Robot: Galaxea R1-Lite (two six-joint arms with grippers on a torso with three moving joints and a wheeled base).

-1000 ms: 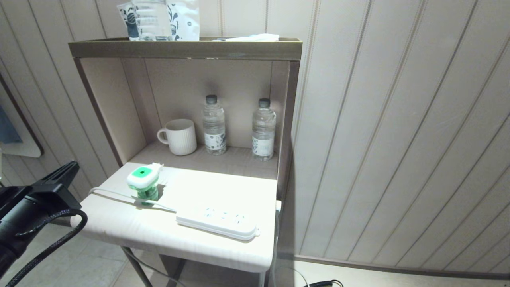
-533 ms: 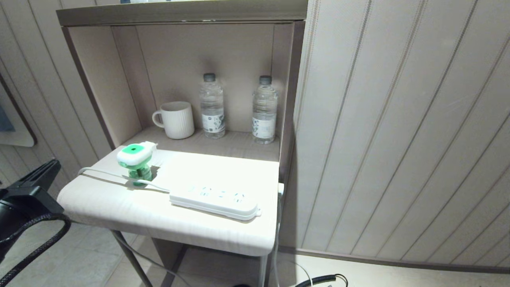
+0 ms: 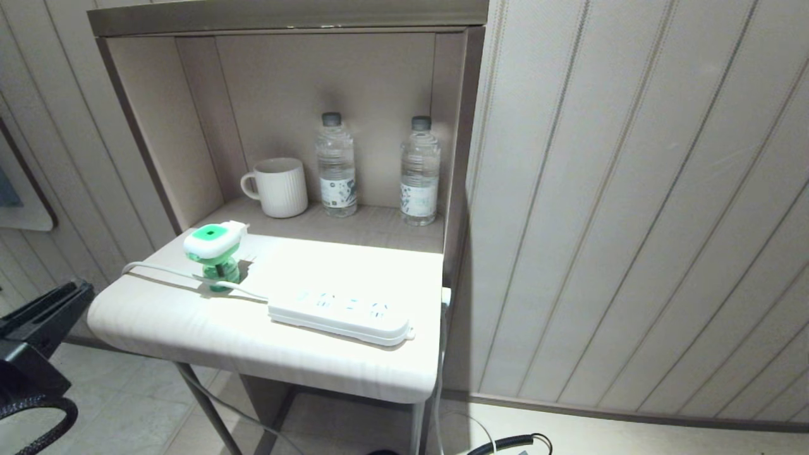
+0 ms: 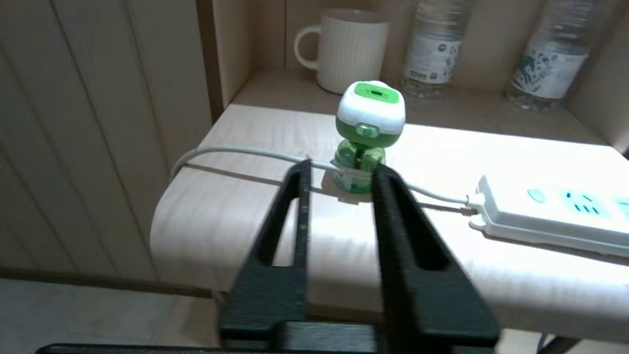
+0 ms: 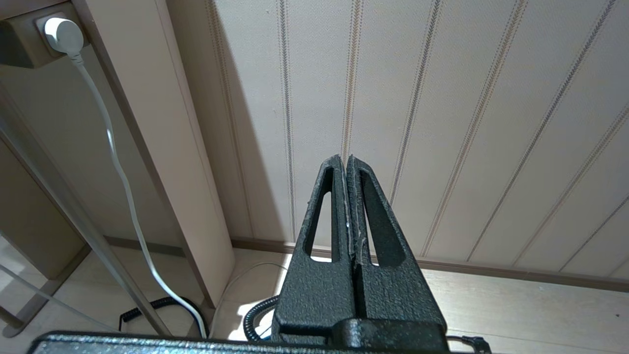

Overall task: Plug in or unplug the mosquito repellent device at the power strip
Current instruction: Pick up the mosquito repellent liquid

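On my screens the mosquito repellent device point(image 3: 215, 256) stood upright near the left back corner of the pale, smooth tabletop point(image 3: 189, 335): one small translucent green bottle under a wider, rounded white cap with a green square centre. It was unplugged, apart from the power strip point(image 3: 338, 313), which lay flat toward the front right. The strip was a long white plastic bar with rounded ends, and I counted three bluish sockets along its top. Its thin white cord point(image 3: 161, 272) ran leftward past the foot of the device and curled over the tabletop's left edge.

In the alcove behind stood one ribbed white mug point(image 3: 278, 187) with a loop handle and two clear plastic water bottles point(image 3: 335, 165) with dark caps and paper labels.

My left gripper point(image 4: 339, 172) hung off the left front of the tabletop, aimed at the device, its black textured jaws parted by a modest gap and empty. My right gripper point(image 5: 346, 164) sat low by the ribbed wall panels, jaws pressed together, holding nothing.
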